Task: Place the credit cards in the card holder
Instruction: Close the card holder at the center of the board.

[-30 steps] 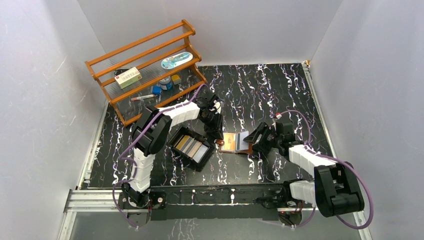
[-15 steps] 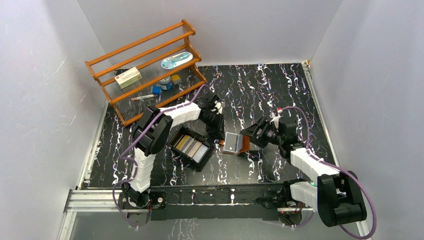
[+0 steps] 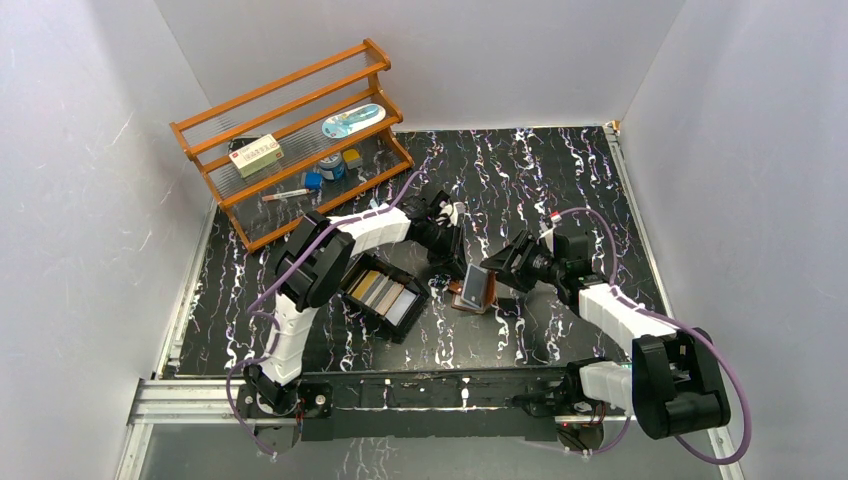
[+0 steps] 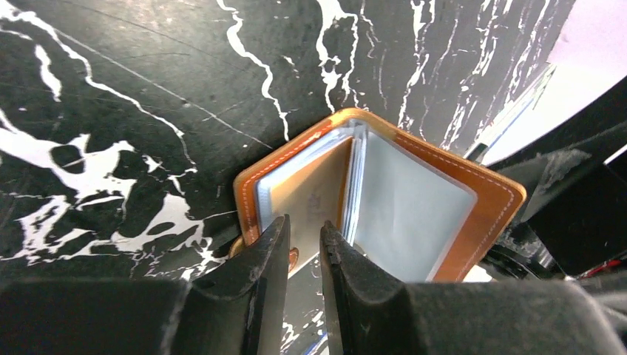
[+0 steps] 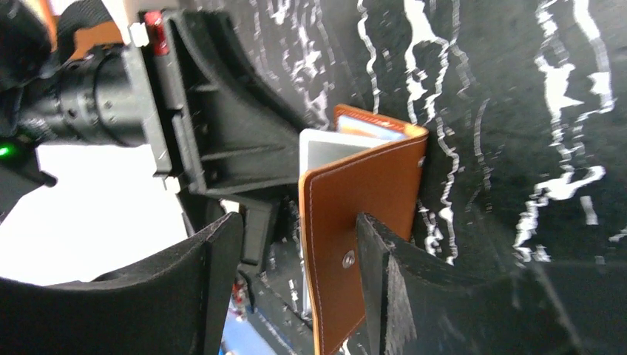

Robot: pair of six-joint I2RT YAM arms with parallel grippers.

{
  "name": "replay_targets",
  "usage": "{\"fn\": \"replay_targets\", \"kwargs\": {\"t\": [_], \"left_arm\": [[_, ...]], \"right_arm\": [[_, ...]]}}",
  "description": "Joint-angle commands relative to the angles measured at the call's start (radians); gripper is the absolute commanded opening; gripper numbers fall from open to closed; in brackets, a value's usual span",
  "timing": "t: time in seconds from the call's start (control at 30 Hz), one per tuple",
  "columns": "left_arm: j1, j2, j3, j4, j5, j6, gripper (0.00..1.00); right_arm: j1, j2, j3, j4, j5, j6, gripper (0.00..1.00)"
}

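Observation:
The brown leather card holder [image 3: 472,290] stands half folded on the black marbled table. My left gripper [image 3: 457,272] is at its left flap. In the left wrist view the left gripper [image 4: 303,233] shows only a narrow gap, its tips over a tan card [image 4: 310,196] in the card holder's [image 4: 495,207] inner pocket; no grip shows. My right gripper [image 5: 296,220] is open around the card holder's [image 5: 362,200] right flap. One of its fingers [image 5: 377,259] touches the leather beside the snap stud; the other stands apart. Several credit cards [image 3: 385,296] lie in a black tray [image 3: 352,287].
A wooden shelf rack [image 3: 290,130] stands at the back left with a box, a tin and small items on it. White walls close in the table on three sides. The left gripper fills the upper left of the right wrist view.
The card holder went from lying flat open to standing half folded. My right gripper rose around its right flap and narrowed a little. My left gripper shifted right.

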Motion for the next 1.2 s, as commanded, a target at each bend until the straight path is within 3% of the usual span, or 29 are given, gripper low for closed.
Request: {"fn": "replay_targets", "kwargs": {"t": [0.0, 0.13, 0.3, 0.43, 0.57, 0.73, 1.17], "left_arm": [[-0.007, -0.04, 0.026, 0.006, 0.074, -0.017, 0.21], [-0.007, -0.029, 0.035, 0.013, 0.152, 0.022, 0.22], [-0.013, -0.03, 0.063, 0.014, 0.197, 0.07, 0.23], [-0.014, -0.033, 0.082, 0.016, 0.221, 0.153, 0.24], [-0.028, -0.048, 0.064, 0.011, 0.216, 0.38, 0.26], [-0.055, -0.085, 0.028, -0.011, 0.099, 0.623, 0.3], [-0.058, -0.141, 0.007, -0.103, 0.002, 1.244, 0.41]], "right_arm": [[0.001, 0.033, 0.11, -0.238, 0.159, -0.191, 0.64], [0.001, 0.079, 0.16, -0.323, 0.214, -0.284, 0.56], [-0.003, 0.061, 0.189, -0.351, 0.257, -0.329, 0.29], [-0.033, 0.071, 0.256, -0.432, 0.322, -0.427, 0.16], [-0.104, 0.146, 0.31, -0.449, 0.251, -0.516, 0.13], [-0.139, 0.222, 0.341, -0.454, 0.098, -0.556, 0.13], [-0.156, 0.255, 0.342, -0.453, 0.025, -0.599, 0.16]]}}
